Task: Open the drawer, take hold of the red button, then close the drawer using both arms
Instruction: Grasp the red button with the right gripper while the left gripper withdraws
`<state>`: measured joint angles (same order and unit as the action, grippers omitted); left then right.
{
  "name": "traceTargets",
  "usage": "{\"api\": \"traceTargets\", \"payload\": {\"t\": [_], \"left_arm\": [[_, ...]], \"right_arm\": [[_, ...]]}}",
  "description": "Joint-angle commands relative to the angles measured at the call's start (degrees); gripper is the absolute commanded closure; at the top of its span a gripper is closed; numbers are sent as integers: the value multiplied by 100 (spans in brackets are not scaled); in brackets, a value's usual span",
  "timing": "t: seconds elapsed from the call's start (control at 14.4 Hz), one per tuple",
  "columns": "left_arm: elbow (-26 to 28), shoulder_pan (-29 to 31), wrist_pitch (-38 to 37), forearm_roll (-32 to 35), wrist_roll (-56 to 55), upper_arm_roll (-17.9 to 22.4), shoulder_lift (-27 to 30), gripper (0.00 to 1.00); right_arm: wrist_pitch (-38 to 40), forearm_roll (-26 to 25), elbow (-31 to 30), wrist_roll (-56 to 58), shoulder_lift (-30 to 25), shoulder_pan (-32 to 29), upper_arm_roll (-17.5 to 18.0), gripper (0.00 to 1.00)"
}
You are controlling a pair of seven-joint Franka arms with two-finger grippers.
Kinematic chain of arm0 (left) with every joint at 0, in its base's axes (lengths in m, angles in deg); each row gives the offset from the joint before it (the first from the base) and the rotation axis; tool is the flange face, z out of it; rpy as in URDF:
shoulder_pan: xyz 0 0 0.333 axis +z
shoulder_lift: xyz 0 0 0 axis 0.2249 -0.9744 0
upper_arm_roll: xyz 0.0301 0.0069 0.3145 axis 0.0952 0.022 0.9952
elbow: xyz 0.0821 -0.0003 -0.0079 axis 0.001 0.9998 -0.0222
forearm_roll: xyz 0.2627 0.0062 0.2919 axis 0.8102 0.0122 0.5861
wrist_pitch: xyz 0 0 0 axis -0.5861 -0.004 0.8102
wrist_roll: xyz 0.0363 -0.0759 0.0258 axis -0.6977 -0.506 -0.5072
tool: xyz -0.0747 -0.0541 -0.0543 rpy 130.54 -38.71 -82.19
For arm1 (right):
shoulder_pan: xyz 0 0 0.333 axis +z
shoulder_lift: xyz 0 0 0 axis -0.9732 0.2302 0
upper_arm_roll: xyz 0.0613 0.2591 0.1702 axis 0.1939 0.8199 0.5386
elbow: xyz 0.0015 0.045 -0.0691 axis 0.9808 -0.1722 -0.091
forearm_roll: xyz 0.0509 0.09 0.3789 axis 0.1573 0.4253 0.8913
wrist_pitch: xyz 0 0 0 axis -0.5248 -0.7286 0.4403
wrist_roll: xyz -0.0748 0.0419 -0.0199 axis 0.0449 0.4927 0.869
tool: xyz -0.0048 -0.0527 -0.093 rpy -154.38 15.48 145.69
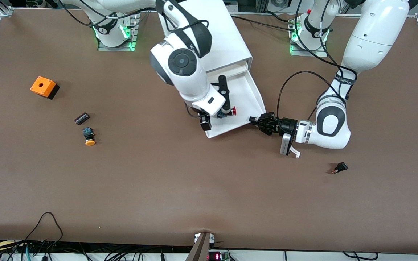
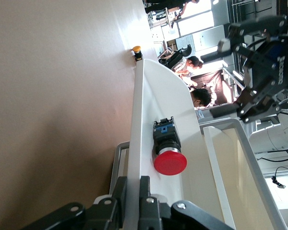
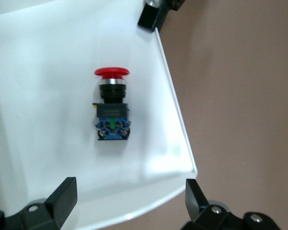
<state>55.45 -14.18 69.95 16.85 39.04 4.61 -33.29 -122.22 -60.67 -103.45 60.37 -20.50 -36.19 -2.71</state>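
The middle drawer (image 1: 246,95) stands pulled out of the white cabinet (image 1: 212,36) toward the front camera. The red-capped button (image 1: 230,111) lies on its side in the drawer, close to the front rim. It shows in the left wrist view (image 2: 169,161) and in the right wrist view (image 3: 112,103). My left gripper (image 1: 251,119) is shut on the drawer's front rim (image 2: 136,120) at the corner toward the left arm's end, with the rim pinched between its fingers (image 2: 145,189). My right gripper (image 1: 216,116) hangs open and empty over the front part of the drawer, above the button (image 3: 129,194).
An orange box with a hole (image 1: 44,87), a small black part (image 1: 81,118) and an orange-capped button (image 1: 89,137) lie toward the right arm's end. Another small black part (image 1: 340,168) lies toward the left arm's end, nearer the front camera than the left gripper.
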Motion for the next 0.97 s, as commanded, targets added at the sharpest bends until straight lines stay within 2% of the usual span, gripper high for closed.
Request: {"api": "traceTargets", "payload": {"t": [0.0,0.07,0.14,0.55,0.9], "left_arm": [[-196,65,-43,101,19,-37,-118,100],[-179,83,-43,101,106,-37,-109,10],[-179,100,-77,110,141,-37,-74,0],[-196,109,-236,154,-86,-19,66,0],[-573,250,-437,1329,-920,-28,365,0]], "right_arm": [[103,-83,342,-285,237,177,-86,0],[138,-83,403,-442,246,229,-94,0],[130,-83,412,-592,263,247,-103,0],[156,-83,518,-1006,421,397,-112,0],[121,-83,492,-1279,492,467,-112,0]]}}
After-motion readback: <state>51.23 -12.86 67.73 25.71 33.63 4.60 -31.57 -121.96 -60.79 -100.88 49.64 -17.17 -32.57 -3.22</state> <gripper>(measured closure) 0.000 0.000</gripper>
